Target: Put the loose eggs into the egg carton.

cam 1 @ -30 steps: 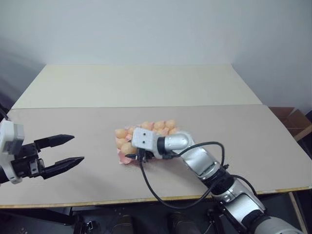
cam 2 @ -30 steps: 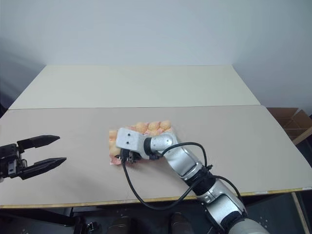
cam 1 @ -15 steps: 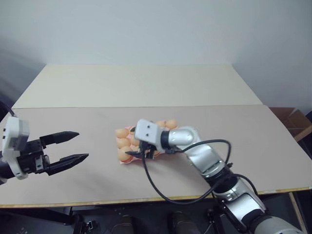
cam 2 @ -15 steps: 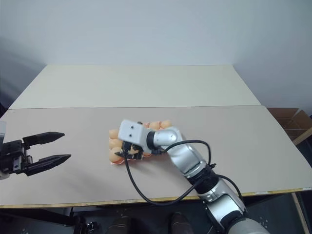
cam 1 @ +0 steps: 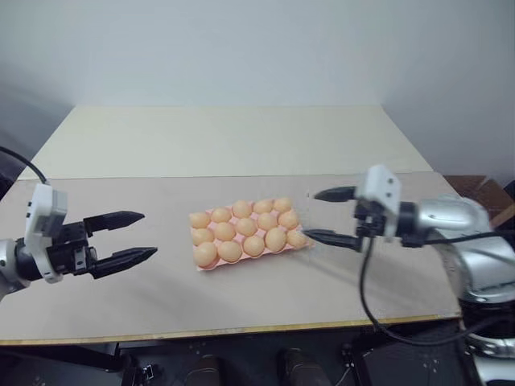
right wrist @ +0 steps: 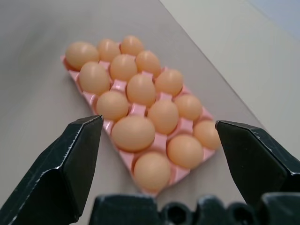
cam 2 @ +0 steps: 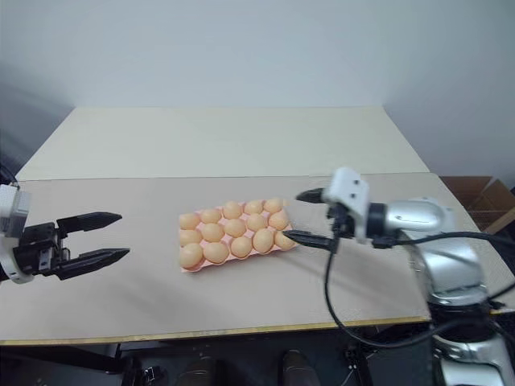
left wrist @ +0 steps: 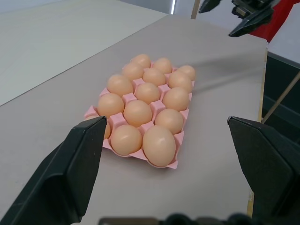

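A pale pink egg carton [cam 1: 211, 264] lies near the middle of a grey-beige tabletop [cam 1: 121, 209], slightly angled, and every one of its cups appears to hold a pale orange-tan egg [cam 1: 229, 250]; from the left wrist view the eggs sit in three rows of five, snug in their moulded cups. On the right side of the carton, the right gripper [cam 1: 326, 215] hangs above the table with its two black fingers spread wide apart, one finger higher and farther back, the other lower with its tip just beside the carton's right end; whether that tip touches the carton cannot be told. The jaws grasp nothing. On the left, well apart from the carton, the left gripper [cam 1: 140, 236] is also spread wide and empty, its black fingers pointing toward the carton from above the bare table. A second, lighter cream tabletop [cam 1: 225, 137] sits behind the grey one, against a plain pale wall. A brown cardboard box [cam 1: 483, 197] shows past the table's far right edge.
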### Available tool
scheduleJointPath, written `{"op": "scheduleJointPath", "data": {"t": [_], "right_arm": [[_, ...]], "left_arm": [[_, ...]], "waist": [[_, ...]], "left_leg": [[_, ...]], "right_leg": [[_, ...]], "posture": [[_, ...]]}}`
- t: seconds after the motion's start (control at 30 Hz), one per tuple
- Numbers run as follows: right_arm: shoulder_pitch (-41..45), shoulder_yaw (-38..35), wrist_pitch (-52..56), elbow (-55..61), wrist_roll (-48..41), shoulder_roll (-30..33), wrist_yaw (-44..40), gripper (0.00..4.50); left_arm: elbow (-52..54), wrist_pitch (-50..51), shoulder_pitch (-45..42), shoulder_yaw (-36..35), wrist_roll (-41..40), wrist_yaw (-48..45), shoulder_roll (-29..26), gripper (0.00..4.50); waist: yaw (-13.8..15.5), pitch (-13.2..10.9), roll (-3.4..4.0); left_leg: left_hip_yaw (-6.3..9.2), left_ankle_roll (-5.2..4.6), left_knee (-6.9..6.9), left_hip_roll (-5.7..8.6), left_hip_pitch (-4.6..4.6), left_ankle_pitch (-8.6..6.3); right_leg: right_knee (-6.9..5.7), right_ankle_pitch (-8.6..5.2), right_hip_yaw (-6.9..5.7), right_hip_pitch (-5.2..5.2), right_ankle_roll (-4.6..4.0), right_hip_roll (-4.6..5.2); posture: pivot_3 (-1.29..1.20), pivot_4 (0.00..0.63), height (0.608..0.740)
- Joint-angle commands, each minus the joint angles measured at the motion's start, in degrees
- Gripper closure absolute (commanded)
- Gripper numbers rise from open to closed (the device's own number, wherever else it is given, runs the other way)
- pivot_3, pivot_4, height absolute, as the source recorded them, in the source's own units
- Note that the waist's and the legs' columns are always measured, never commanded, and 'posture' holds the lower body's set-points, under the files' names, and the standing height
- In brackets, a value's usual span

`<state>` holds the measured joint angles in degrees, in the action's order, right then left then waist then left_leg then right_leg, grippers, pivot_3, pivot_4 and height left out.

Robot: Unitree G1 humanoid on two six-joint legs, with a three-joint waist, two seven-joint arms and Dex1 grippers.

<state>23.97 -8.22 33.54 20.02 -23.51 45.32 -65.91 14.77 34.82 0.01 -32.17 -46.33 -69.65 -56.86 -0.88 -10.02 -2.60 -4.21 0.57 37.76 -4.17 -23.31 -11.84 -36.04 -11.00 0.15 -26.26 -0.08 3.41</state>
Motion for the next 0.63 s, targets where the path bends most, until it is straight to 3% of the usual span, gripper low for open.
{"op": "scheduleJointPath", "data": {"t": [0.03, 0.33, 0.63], "right_arm": [[-3.81, -6.32, -3.73, -3.05, -2.61, 4.05, -4.01, 0.05], [-10.42, -9.2, -7.16, -5.4, -5.04, 4.89, -3.32, 0.05], [-12.7, -9.3, -8.25, -4.61, -6.36, 5.94, -2.46, 0.05]], "left_arm": [[-0.57, -1.51, -0.9, -0.17, 0.63, -1.41, -1.24, 0.0], [-0.81, -1.91, -2.95, 2.41, 1.51, -1.17, -0.31, 0.0], [-0.22, -0.6, -1.18, -0.48, 1.37, -1.66, -2.32, 0.0]], "waist": [[0.06, 0.0, 0.0], [0.01, -0.01, 0.0], [0.22, -0.01, -0.01]], "left_leg": [[-0.01, 0.0, 0.0, 0.0, 0.04, 0.0], [-0.01, 0.0, 0.01, 0.02, 0.04, 0.0], [-0.01, 0.0, 0.01, 0.05, 0.01, 0.0]], "right_leg": [[-0.01, 0.0, 0.02, 0.01, 0.0, 0.0], [-0.01, 0.0, 0.05, 0.02, 0.01, 0.0], [0.02, -0.01, 0.06, 0.02, 0.02, 0.04]], "posture": [[0.0, 0.15, 0.74], [0.0, 0.15, 0.74], [0.0, 0.15, 0.74]]}}
